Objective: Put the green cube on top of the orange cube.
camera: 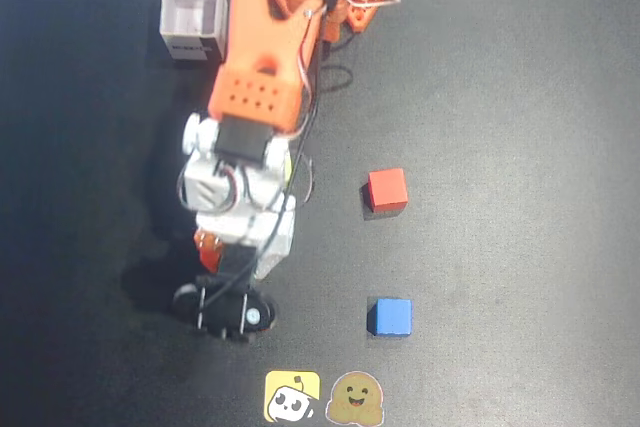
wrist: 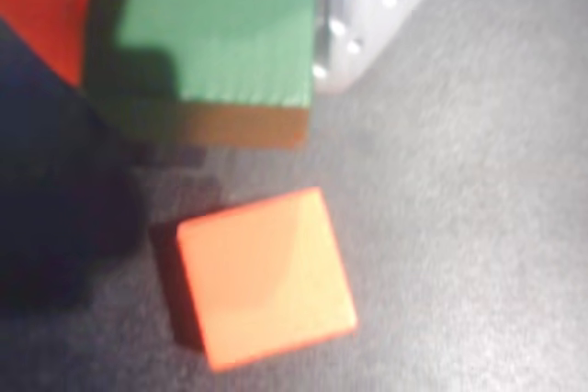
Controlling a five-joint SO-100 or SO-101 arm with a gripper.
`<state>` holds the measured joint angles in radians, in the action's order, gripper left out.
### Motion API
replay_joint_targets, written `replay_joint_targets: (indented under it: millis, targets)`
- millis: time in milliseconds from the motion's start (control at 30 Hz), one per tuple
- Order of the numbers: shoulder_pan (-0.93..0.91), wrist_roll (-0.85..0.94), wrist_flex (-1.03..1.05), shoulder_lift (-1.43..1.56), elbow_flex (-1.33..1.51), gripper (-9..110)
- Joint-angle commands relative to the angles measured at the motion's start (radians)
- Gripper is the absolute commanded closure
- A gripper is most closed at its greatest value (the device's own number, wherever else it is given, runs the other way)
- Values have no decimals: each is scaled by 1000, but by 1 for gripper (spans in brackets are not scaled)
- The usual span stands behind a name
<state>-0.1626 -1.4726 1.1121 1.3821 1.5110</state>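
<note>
In the wrist view my gripper (wrist: 209, 39) is shut on the green cube (wrist: 230, 25), with an orange jaw on its left and a white jaw on its right. The cube hangs above the dark table. The orange cube (wrist: 266, 273) lies flat on the table just below it in the picture, a little toward the bottom edge, and the two do not touch. In the overhead view the arm's wrist and gripper (camera: 225, 252) cover both cubes.
A red cube (camera: 387, 189) and a blue cube (camera: 391, 316) lie to the right of the arm in the overhead view. A white open box (camera: 192, 15) stands at the top left. Two stickers (camera: 322, 397) lie at the bottom edge.
</note>
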Motion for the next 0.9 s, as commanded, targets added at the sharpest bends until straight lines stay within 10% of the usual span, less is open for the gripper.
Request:
replay_joint_targets:
  millis: [0, 867]
  targets:
    - [-8, 21, 34, -34, -132, 98]
    - [26, 35, 87, -250, -371, 98]
